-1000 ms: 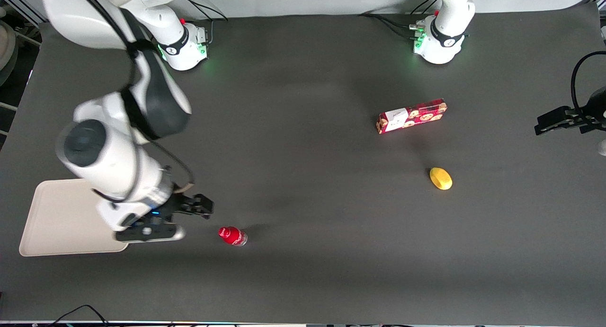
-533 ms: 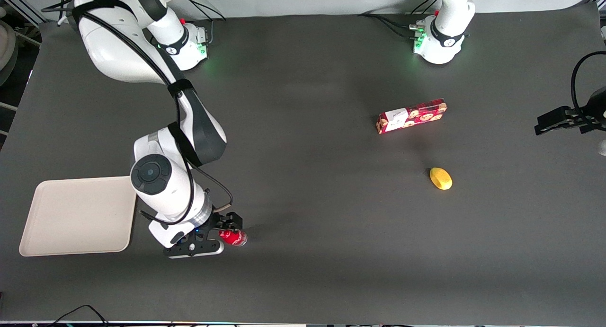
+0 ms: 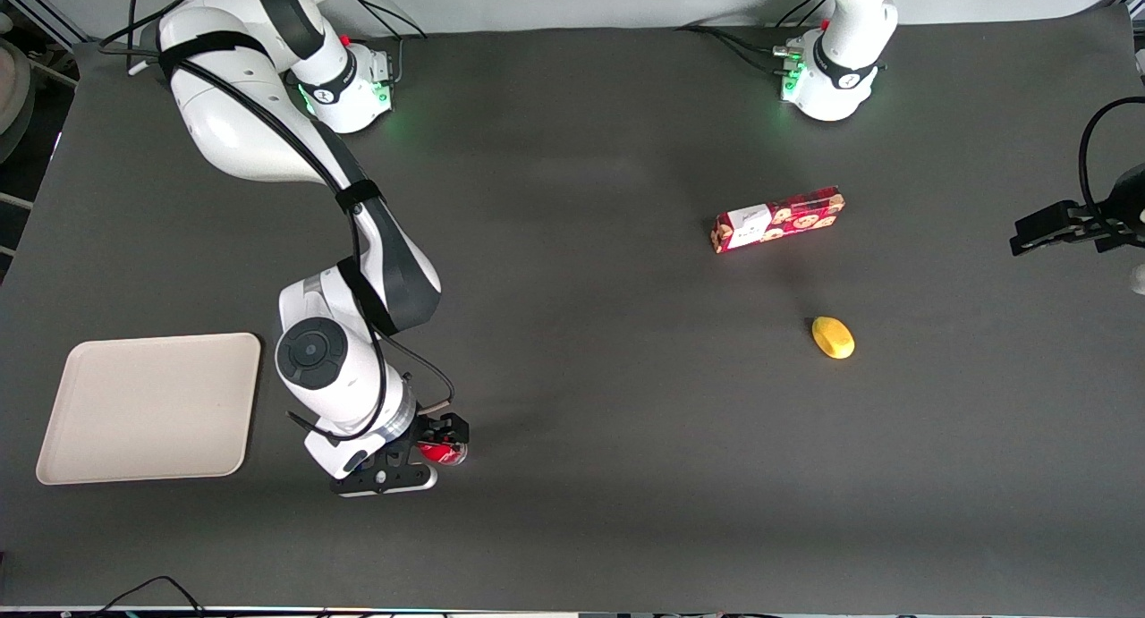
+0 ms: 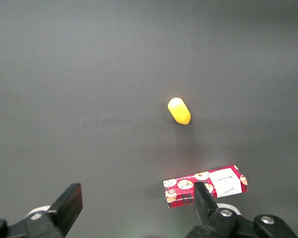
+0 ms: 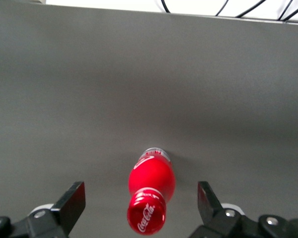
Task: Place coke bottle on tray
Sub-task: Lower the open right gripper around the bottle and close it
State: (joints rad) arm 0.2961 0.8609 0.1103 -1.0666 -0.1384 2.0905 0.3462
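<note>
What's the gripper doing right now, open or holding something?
Gripper: open, holding nothing, its fingers apart on either side of the upright coke bottle standing on the table.

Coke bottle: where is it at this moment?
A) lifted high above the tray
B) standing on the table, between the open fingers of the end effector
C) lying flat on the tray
B: the coke bottle stands upright on the table, between the spread fingers of the end effector; the tray lies apart.

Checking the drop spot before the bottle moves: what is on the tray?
Nothing: the tray shows bare cream surface, uncovered. The coke bottle stands on the table beside it, between the open tool fingers.
</note>
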